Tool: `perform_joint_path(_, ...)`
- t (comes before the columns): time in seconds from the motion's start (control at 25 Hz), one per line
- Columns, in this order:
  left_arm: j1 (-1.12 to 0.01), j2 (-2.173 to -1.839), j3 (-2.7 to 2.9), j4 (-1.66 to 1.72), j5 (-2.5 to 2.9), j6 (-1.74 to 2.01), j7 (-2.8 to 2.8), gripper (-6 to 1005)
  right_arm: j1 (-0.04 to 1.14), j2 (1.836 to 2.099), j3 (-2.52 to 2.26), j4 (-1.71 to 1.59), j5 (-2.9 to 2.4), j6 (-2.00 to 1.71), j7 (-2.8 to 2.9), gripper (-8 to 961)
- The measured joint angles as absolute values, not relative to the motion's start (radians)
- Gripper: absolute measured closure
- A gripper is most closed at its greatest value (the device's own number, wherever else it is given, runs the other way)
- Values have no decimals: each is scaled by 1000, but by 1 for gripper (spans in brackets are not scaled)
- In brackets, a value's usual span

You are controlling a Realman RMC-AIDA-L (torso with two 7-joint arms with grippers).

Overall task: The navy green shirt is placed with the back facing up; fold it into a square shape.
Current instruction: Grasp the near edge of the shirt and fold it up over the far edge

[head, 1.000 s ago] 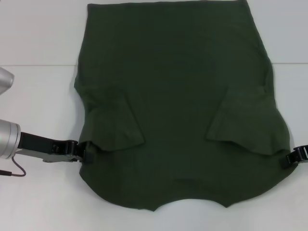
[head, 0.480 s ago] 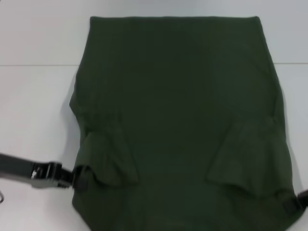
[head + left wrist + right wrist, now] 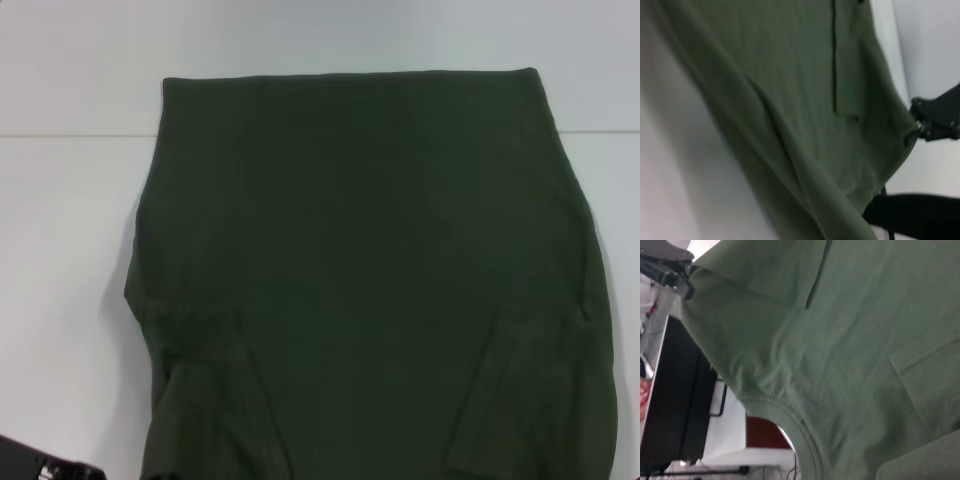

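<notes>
Head view first, at the near edge: the shirt (image 3: 360, 250) runs off the bottom of the picture toward the robot, so its near end and the hands holding it are hardly shown there.

The wrist views fill that in. The right wrist view shows the left gripper (image 3: 670, 262) clenched on one near corner of the cloth. The left wrist view shows the right gripper (image 3: 935, 120) pinching the opposite corner, with the fabric drawn to a small peak at its fingers. Between them the collar (image 3: 799, 427) hangs in the air, clear of the table (image 3: 70, 250), and the cloth sags a little.

Farther out, both sleeves are already turned inward onto the body: the left sleeve (image 3: 215, 400) and the right sleeve (image 3: 510, 390) lie as flaps on top. That gives the shirt roughly straight sides. Beyond them the body lies flat and smooth on the white table, ending in a straight far edge (image 3: 350, 75).

As I judge it, the sleeve folds are done and the lengthwise fold is in hand. The collar end must be carried over to the far edge and laid down, possibly with one more fold to make a square.

The shirt's long axis runs straight away from the robot, collar end nearest and the straight edge farthest.
</notes>
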State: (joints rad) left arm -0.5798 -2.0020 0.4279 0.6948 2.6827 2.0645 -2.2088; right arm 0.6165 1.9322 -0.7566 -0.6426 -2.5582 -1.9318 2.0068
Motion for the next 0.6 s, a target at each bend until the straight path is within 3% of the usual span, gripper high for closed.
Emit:
perform_joint_path(0.32,-597,-2002,425,687,2630,2065,-2206,963,625,1941,-697,-633,-2551,-1876,2020,891)
perform_joint_path(0.6,-660,-1965,282,635,2445,1944,-2250,963,635,1915,-429,-635,-2488,-1827,2054,891)
